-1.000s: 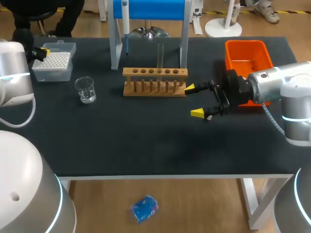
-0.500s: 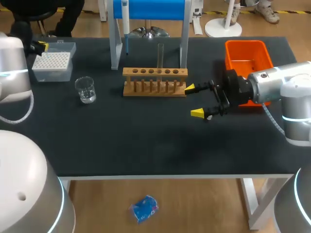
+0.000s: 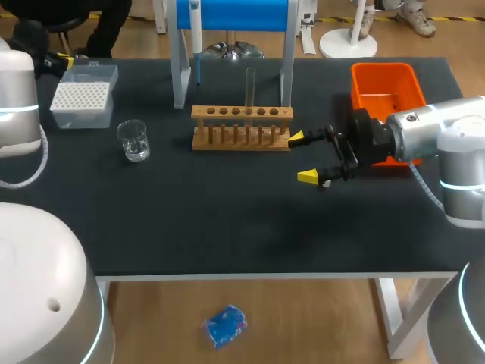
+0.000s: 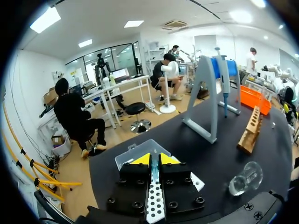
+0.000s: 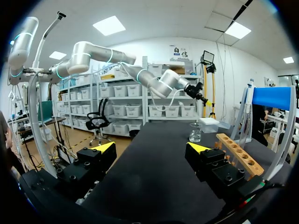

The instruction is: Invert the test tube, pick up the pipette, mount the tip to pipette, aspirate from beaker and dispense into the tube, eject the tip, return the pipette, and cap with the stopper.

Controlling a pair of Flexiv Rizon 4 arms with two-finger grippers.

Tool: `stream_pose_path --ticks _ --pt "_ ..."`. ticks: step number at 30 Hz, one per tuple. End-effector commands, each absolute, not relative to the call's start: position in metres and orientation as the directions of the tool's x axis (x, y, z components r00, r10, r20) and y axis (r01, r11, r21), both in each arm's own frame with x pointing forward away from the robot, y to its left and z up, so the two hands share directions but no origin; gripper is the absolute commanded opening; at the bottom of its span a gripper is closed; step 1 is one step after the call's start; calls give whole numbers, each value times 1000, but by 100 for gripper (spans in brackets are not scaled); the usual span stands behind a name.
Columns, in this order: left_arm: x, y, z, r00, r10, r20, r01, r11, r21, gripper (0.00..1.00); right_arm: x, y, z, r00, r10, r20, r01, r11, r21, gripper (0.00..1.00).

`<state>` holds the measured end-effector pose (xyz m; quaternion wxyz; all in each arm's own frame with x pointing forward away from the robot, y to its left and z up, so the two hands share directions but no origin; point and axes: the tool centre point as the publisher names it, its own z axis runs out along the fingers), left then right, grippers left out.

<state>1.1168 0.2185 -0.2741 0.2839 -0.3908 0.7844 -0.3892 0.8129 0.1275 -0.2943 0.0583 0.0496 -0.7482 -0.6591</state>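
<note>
Across my surface [image 3: 227,227], the blue stand [image 3: 231,15] is at twelve o'clock with the wooden rack [image 3: 241,127] just before it. The tip box [image 3: 82,95] is at ten. My right gripper [image 3: 302,158] waits at three of the rack, fingers wide. My left gripper [image 4: 150,159] is by the tip box, fingers nearly closed on something small. The beaker [image 3: 134,140] is at nine. The pipette [image 3: 195,34] hangs unpicked on the stand. The test tube [image 3: 249,85] stands upright in the rack, so I judge inversion done and the rest left.
</note>
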Motion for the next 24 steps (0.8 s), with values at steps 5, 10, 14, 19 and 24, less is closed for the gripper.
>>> stream_pose_path --ticks 5,10,14,19,24 --pt "1062 184 -229 -650 -750 -126 -341 436 -833 0 810 126 -292 -986 -164 9 -12 127 992 100" --pt "1027 146 -203 -727 -668 -160 -263 485 -834 0 797 118 -280 -983 -178 -43 -62 103 993 100" --pt "993 104 -187 -799 -575 -176 -191 520 -832 0 785 115 -276 -979 -192 -67 -89 109 990 100" --pt "955 57 -178 -867 -466 -177 -126 549 -826 0 769 116 -278 -975 -206 -78 -101 105 989 100" --pt "921 15 -177 -916 -363 -169 -76 572 -817 0 766 121 -284 -975 -207 -79 -101 96 990 100"
